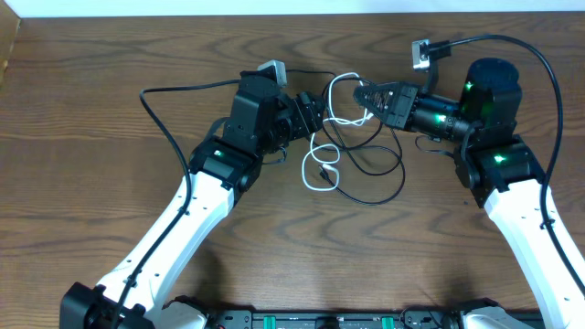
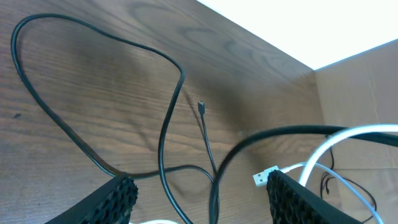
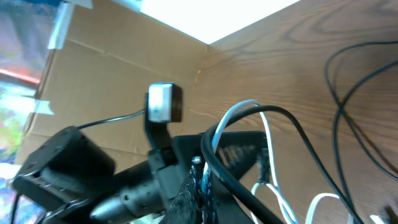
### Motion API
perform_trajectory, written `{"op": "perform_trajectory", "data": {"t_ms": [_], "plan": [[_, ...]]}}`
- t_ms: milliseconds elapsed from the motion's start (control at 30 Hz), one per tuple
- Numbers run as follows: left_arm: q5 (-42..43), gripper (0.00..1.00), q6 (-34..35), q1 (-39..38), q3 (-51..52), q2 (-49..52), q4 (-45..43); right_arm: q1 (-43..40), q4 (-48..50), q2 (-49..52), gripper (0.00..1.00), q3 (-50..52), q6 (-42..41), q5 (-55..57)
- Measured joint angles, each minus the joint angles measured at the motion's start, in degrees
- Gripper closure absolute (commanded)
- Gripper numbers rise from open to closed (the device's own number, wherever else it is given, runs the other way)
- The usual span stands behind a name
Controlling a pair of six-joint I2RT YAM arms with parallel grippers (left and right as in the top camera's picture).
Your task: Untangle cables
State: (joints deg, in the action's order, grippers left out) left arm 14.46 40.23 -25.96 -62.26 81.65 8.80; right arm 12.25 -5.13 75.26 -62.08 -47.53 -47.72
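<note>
A thin white cable [image 1: 306, 169] and a thin black cable [image 1: 402, 178] lie looped together on the wooden table between my arms. My left gripper [image 1: 315, 114] is open at the left of the tangle. In the left wrist view its fingers [image 2: 199, 186] straddle strands of the black cable [image 2: 163, 134], with the white cable [image 2: 336, 140] and its white USB plug [image 2: 264, 178] by the right finger. My right gripper [image 1: 364, 94] is at the tangle's upper right. In the right wrist view it [image 3: 202, 177] is shut on the white cable [image 3: 239, 109], and the black cable [image 3: 298, 134] crosses over the fingers.
Thicker black arm cables arc over the table at the left [image 1: 164, 119] and right [image 1: 548, 73]. A cardboard wall [image 3: 112, 81] stands past the table's left edge. The two gripper heads are close together over the tangle.
</note>
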Motion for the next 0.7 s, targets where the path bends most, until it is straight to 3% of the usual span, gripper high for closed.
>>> {"op": "perform_trajectory", "data": {"t_ms": [333, 700], "plan": [[0.2, 0.32, -0.7, -0.8, 0.0, -9.7, -0.6, 1.2, -1.7, 0.0, 0.98, 0.0, 0.7, 2.7], [-0.1, 0.32, -5.7, -5.0, 0.0, -2.7, -0.1, 2.2, 0.4, 0.0, 0.99, 0.0, 0.0, -2.0]]}}
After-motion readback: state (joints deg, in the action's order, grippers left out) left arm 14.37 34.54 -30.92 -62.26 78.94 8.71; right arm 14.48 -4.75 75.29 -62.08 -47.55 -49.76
